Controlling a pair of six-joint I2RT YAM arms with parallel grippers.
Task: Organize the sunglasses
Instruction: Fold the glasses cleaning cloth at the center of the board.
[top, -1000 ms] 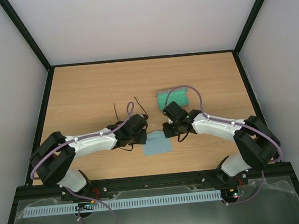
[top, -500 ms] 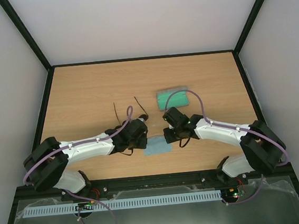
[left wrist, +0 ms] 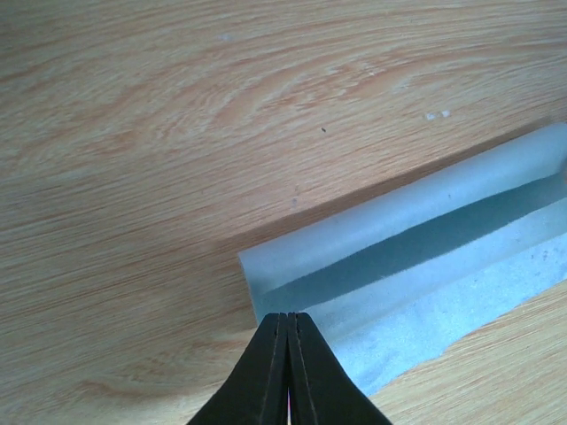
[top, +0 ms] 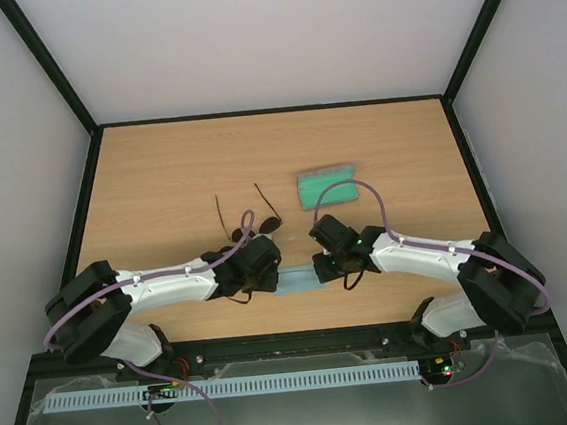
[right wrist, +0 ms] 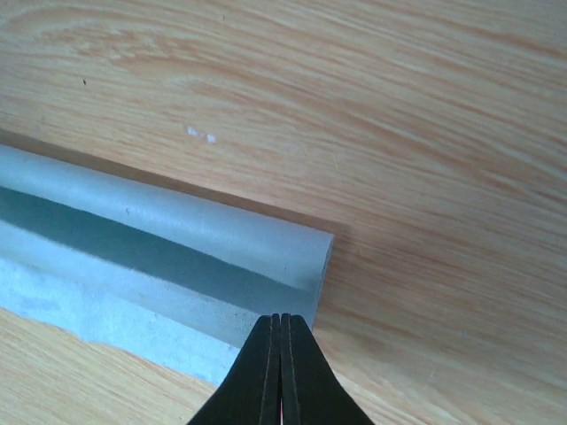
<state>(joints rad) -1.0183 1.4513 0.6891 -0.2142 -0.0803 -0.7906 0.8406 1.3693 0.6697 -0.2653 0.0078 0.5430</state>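
Top external view: the 2 arms reach inward across the wooden counter [top: 159, 174] and meet near its front edge over a blue-grey cloth [top: 297, 281], the left gripper [top: 274, 274] at the cloth's left end and the right gripper [top: 319, 266] at its right end. The sunglasses [top: 270, 224] lie on the bare counter just behind the left gripper, apart from the cloth, with their 2 thin temple arms pointing toward the far side; the left arm's cable partly covers them. A greenish-grey rectangular case [top: 326, 186] lies flat farther back, to the right of the sunglasses and well apart from both grippers. In the left wrist view the left gripper [left wrist: 288, 319] has its fingers pressed flat together, pinching the left edge of the cloth [left wrist: 425, 266], which curls over on itself in a long fold with a shadowed channel along it. In the right wrist view the right gripper [right wrist: 281, 319] is likewise closed tight on the opposite edge of the same folded cloth [right wrist: 133, 257].
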